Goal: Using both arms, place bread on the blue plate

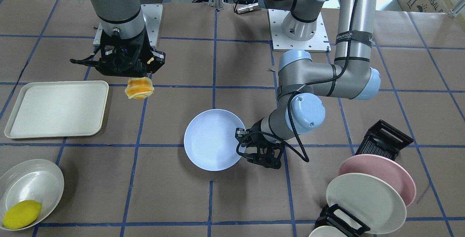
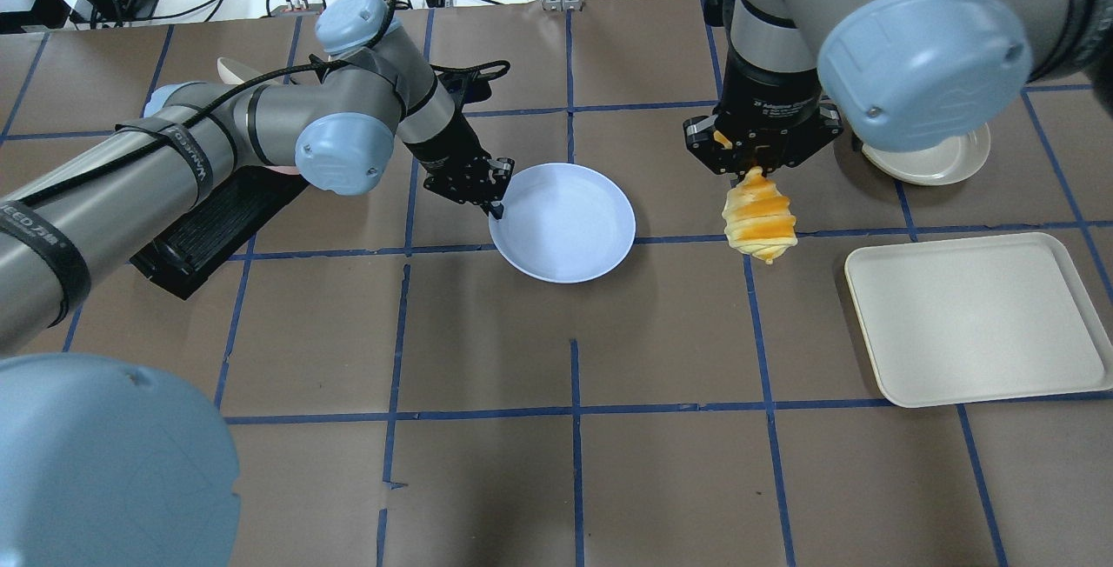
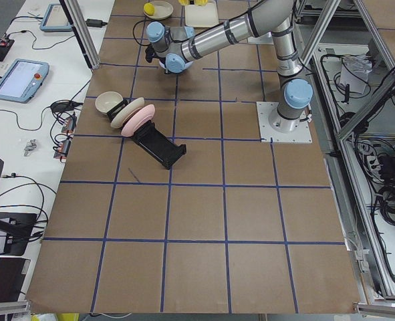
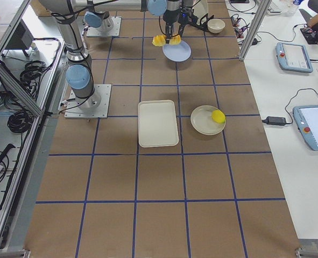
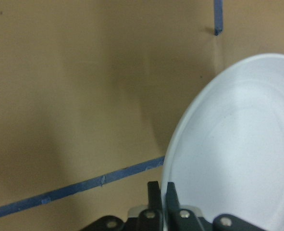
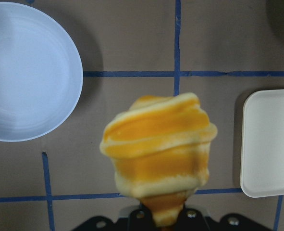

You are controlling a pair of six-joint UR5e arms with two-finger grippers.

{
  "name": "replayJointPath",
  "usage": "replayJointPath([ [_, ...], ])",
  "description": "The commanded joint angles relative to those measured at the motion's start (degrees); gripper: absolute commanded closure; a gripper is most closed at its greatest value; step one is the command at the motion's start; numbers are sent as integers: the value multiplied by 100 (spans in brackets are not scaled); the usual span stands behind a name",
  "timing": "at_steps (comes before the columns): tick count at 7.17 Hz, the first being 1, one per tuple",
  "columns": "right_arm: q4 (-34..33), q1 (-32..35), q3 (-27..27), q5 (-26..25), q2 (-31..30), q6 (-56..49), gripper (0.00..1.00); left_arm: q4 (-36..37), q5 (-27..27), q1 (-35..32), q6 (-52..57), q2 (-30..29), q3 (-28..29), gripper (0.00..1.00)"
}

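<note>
The bread [image 2: 760,217], striped orange and cream, hangs end-down from my right gripper [image 2: 749,171], which is shut on its top end and holds it above the table. In the right wrist view the bread [image 6: 158,149] fills the centre, with the blue plate [image 6: 26,72] off to its upper left. The blue plate [image 2: 565,219] is near the table's middle, empty. My left gripper [image 2: 497,202] is shut on the plate's rim on the robot's left side; the left wrist view shows the fingers [image 5: 154,190] pinching the rim of the plate [image 5: 238,144]. Bread and plate are about a grid square apart.
A cream tray [image 2: 974,315] lies on the robot's right, beside the bread. A cream bowl [image 1: 31,179] holding a yellow lemon [image 1: 21,213] is at the far side. A black rack [image 1: 383,139] with a pink plate [image 1: 385,171] and a cream plate [image 1: 363,200] stands behind the left arm.
</note>
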Motion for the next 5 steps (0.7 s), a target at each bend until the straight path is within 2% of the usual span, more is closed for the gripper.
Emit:
replayJointPath([
  [1, -644, 262, -30, 22, 565, 37, 96, 358, 75, 34, -13, 107, 86, 1],
  [2, -899, 280, -30, 40, 724, 37, 96, 246, 407, 191, 31, 282, 104, 0],
  [3, -1241, 324, -39, 214, 969, 133, 96, -243, 889, 463, 75, 632, 122, 0],
  [5, -2066, 735, -91, 374, 1548, 694, 96, -1367, 1251, 1226, 556, 1362, 131, 0],
])
